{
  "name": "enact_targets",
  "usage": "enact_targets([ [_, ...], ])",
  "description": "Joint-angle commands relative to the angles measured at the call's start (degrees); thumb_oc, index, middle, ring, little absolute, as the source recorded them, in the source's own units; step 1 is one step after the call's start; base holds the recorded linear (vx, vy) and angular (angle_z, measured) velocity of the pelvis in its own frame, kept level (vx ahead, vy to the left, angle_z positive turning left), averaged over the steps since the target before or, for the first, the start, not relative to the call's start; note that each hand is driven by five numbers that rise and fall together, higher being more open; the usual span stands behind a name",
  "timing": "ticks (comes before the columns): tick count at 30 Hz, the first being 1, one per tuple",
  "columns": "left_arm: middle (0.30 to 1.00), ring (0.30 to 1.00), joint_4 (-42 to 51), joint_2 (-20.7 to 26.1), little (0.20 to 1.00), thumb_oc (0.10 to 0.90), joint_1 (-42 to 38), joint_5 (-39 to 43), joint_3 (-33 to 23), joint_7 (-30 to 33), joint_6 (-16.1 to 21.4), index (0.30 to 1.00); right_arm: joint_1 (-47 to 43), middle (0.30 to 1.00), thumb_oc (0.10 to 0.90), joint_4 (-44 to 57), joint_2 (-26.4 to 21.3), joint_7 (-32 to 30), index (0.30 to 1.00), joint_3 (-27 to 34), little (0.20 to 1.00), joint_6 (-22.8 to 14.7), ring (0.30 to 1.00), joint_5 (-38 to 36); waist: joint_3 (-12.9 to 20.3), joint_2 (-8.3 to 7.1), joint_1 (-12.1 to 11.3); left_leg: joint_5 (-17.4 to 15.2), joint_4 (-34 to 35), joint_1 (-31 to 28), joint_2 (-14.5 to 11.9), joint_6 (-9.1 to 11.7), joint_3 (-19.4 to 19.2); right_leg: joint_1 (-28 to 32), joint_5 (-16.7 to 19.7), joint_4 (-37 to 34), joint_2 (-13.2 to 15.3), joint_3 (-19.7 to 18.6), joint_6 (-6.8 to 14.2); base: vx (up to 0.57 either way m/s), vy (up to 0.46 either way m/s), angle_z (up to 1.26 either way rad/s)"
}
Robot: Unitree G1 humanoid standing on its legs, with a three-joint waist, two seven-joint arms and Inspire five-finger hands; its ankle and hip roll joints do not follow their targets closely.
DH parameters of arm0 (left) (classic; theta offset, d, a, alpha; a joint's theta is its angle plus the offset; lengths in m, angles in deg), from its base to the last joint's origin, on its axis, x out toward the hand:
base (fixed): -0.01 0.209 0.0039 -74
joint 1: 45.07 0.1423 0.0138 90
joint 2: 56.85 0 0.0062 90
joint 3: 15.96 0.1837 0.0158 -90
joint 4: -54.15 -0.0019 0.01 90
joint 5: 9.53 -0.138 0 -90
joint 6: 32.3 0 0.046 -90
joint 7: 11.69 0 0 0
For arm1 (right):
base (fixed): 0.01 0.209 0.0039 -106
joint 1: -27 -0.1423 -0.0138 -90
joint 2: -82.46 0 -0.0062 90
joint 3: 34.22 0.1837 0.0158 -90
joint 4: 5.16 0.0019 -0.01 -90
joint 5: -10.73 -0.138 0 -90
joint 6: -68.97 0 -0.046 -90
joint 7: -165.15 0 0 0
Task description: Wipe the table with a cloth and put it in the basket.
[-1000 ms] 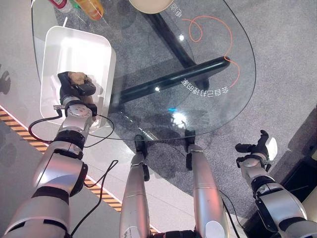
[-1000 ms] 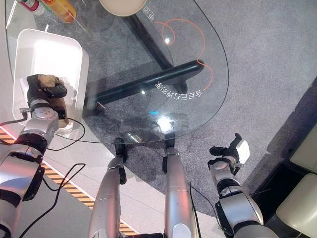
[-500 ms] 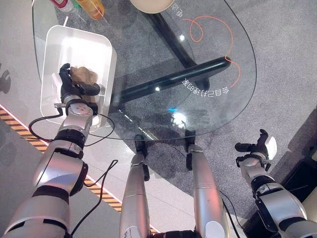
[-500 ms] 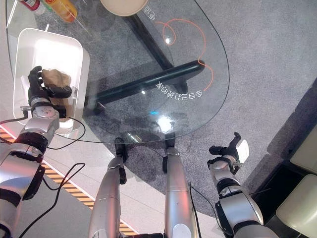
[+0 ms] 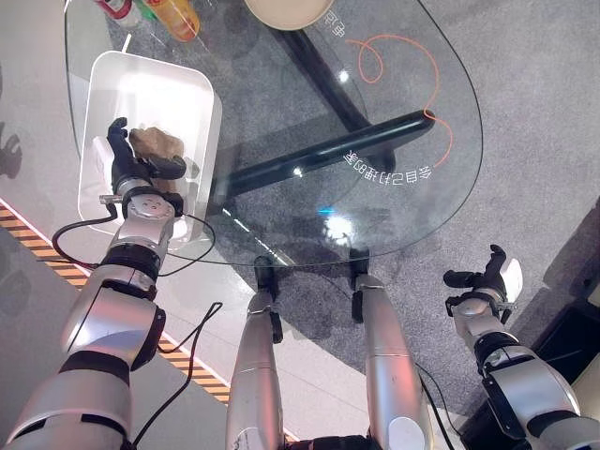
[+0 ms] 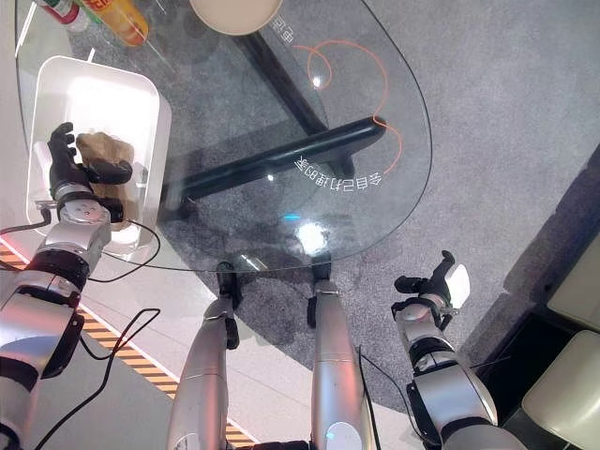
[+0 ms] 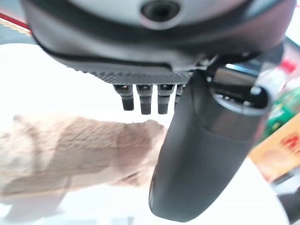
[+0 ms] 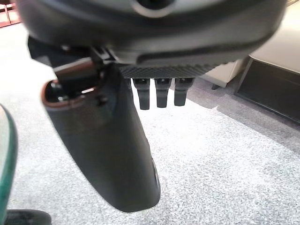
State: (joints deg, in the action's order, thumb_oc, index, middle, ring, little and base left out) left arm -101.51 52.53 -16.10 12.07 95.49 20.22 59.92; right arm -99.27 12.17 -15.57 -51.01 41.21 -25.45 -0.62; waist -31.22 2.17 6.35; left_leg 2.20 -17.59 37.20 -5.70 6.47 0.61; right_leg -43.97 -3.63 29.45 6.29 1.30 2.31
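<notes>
Fingers of the left hand (image 5: pixel 137 173) were straight and spread over the basket (image 5: pixel 184 92), touching nothing, with the cloth (image 5: pixel 157 142) lying crumpled inside just past them, so the drop looked done. The right hand (image 5: pixel 483 283) hung relaxed beside the table (image 5: pixel 394 202) (a glass top over grey carpet, bottles (image 5: pixel 169 13) and a plate (image 5: pixel 286 11) at its far edge).

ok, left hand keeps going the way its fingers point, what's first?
Probably the far wall of the white basket. The left hand is open over the basket, the brown cloth beside its fingers; depth unclear.
</notes>
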Motion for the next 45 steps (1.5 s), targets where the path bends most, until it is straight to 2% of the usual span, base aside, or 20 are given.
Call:
enact_targets([
  [1,0.9,0.9,2.9,9.7,0.9,0.8,-2.2,-3.3,-4.1,5.5,6.6,0.9,5.2,0.9,0.8,-0.7,-2.0,-2.2,0.9,0.8,0.9,-1.4,0.9,0.0,1.4,-0.55,-0.8,-2.6,0.0,-4.2,4.5,-5.0,-3.6,7.6,3.0,-9.3,-3.4,0.7,-0.3,-0.01,-0.031,-0.03],
  [4,0.9,0.9,4.6,11.5,0.9,0.8,-0.5,-3.5,-5.9,5.3,8.1,0.9,6.7,0.9,0.8,-0.9,-2.5,-1.3,0.9,2.1,0.9,-1.4,0.9,0.5,1.4,-0.49,-1.3,-1.5,4.6,-10.8,4.4,-4.4,-3.8,13.8,3.8,-13.1,-2.7,1.3,0.4,0.0,-0.017,-0.07],
  [8,0.9,0.9,6.6,13.4,0.9,0.8,1.0,-3.7,-7.2,4.1,8.6,0.9,8.6,0.9,0.8,-1.1,-3.0,-0.4,0.9,3.6,0.9,-1.3,0.9,0.8,2.1,-0.26,-1.9,-0.3,8.7,-15.8,4.3,-3.9,-4.2,18.9,4.8,-16.5,-1.9,1.9,1.0,0.03,-0.019,-0.08],
  [9,0.9,0.9,8.0,14.1,0.9,0.8,2.2,-4.2,-7.7,3.7,8.7,0.9,10.2,0.9,0.8,-1.3,-3.2,0.1,0.9,4.4,0.9,-1.2,0.9,1.1,4.0,-0.04,-2.4,0.3,11.3,-18.3,4.4,-3.7,-4.6,21.4,5.2,-18.7,-1.3,2.5,1.4,0.06,-0.033,-0.02],
  [12,0.9,0.9,10.2,15.1,0.9,0.8,4.3,-4.2,-8.7,3.1,8.8,0.9,12.7,0.9,0.8,-1.6,-3.3,0.8,0.9,5.5,0.9,-1.0,0.9,1.7,6.5,0.4,-2.9,0.8,14.4,-21.8,4.3,-3.3,-4.8,25.5,5.8,-22.1,-0.6,3.5,1.7,0.07,-0.025,0.06],
  [17,0.9,0.9,12.0,16.0,0.9,0.8,8.4,-4.2,-10.5,1.7,9.0,0.9,16.3,0.9,0.8,-1.9,-3.4,1.8,0.9,6.9,0.9,-1.4,0.9,2.3,9.4,1.11,-3.4,1.4,18.3,-26.3,4.2,-2.9,-4.6,30.6,6.1,-25.7,-0.1,4.3,2.0,0.04,-0.004,0.01],
  [21,0.9,0.9,12.9,16.0,0.9,0.8,17.1,-3.0,-15.4,-0.7,10.4,0.9,20.9,0.9,0.8,-2.4,-2.9,3.7,0.9,8.8,0.9,-0.3,0.9,3.8,13.7,1.5,-4.3,1.7,21.4,-31.2,4.4,-2.8,-4.1,36.7,5.8,-28.4,0.3,5.4,2.3,0.08,-0.001,0.12],
  [22,0.9,0.9,13.1,15.4,0.9,0.8,21.3,-3.1,-17.8,-2.2,11.0,0.9,22.6,0.9,0.8,-2.6,-2.5,4.8,0.9,9.4,0.9,0.2,0.9,4.0,15.3,1.36,-4.8,1.6,21.8,-32.5,4.3,-2.9,-3.8,38.3,5.7,-29.0,0.3,5.7,2.3,0.09,-0.005,0.11],
  [24,0.9,0.9,13.0,14.8,0.9,0.8,24.3,-1.5,-19.6,-4.5,11.1,0.9,23.6,0.9,0.8,-2.8,-2.3,6.3,0.9,9.7,0.9,1.0,0.9,4.3,16.5,1.26,-5.1,1.5,21.9,-33.2,4.3,-2.9,-3.6,39.5,5.7,-29.6,0.4,5.9,2.4,0.07,-0.002,0.2],
  [27,0.9,0.9,13.2,10.6,0.9,0.8,32.6,0.7,-23.3,-13.8,10.2,0.9,26.2,0.9,0.8,-3.6,-1.1,10.1,0.9,10.4,0.9,3.2,0.9,6.6,19.5,0.87,-6.4,1.0,22.4,-35.4,4.2,-3.0,-3.1,42.6,5.8,-31.0,0.6,7.0,2.6,0.11,-0.015,0.09],
  [29,0.9,0.9,13.5,9.4,0.9,0.8,35.1,-0.2,-24.0,-15.5,9.8,0.9,26.9,0.9,0.8,-3.5,-0.8,10.9,0.9,10.2,0.9,3.7,0.9,7.3,20.3,0.83,-6.6,0.9,22.5,-36.0,4.1,-3.0,-2.9,43.4,5.9,-31.6,0.7,7.2,2.6,0.08,0.0,0.12],
  [31,0.9,0.9,11.7,5.2,0.9,0.8,42.4,-0.5,-25.1,-19.8,9.5,0.9,28.7,0.9,0.8,-3.9,0.2,13.1,0.9,10.0,0.9,5.1,0.9,10.4,22.7,0.63,-7.5,0.2,22.6,-37.4,3.9,-3.1,-2.9,45.5,6.2,-33.1,0.7,7.8,2.9,0.12,0.028,0.11],
  [33,0.9,0.9,9.4,2.6,0.9,0.8,45.8,-0.6,-25.2,-22.2,8.3,0.9,29.4,0.9,0.8,-4.1,0.7,14.6,0.9,9.5,0.9,5.8,0.9,12.0,23.9,0.44,-8.0,-0.1,22.6,-38.1,3.8,-3.1,-2.8,46.5,6.4,-33.9,0.8,8.1,3.1,0.08,0.028,0.02],
  [37,0.9,0.9,4.8,-1.1,0.9,0.8,49.1,-3.2,-24.3,-26.0,6.8,0.9,29.6,0.9,0.8,-4.6,1.3,16.7,0.9,8.9,0.9,6.8,0.9,13.5,25.0,0.12,-8.4,-0.5,22.6,-38.9,3.6,-3.1,-3.0,47.4,6.4,-34.4,1.0,8.4,3.2,0.02,0.009,0.01],
  [39,0.9,0.9,0.5,-4.8,0.9,0.8,51.2,-6.3,-22.9,-28.0,6.2,0.9,29.6,0.9,0.8,-5.3,2.0,18.3,0.9,8.5,0.9,7.6,0.9,15.0,25.8,-0.1,-8.6,-0.8,22.6,-39.7,3.4,-3.2,-3.3,47.9,6.4,-34.4,1.1,8.6,3.3,0.02,0.008,0.01],
  [45,0.9,0.9,-9.3,-12.1,0.9,0.8,54.4,-12.5,-19.0,-32.9,5.2,0.9,28.9,0.9,0.8,-7.1,3.8,21.6,0.9,7.3,0.9,8.9,0.9,17.9,27.5,-0.67,-8.5,-1.5,22.6,-41.4,3.0,-3.4,-4.2,49.3,6.1,-34.4,1.2,8.7,3.3,0.05,0.019,0.0],
])
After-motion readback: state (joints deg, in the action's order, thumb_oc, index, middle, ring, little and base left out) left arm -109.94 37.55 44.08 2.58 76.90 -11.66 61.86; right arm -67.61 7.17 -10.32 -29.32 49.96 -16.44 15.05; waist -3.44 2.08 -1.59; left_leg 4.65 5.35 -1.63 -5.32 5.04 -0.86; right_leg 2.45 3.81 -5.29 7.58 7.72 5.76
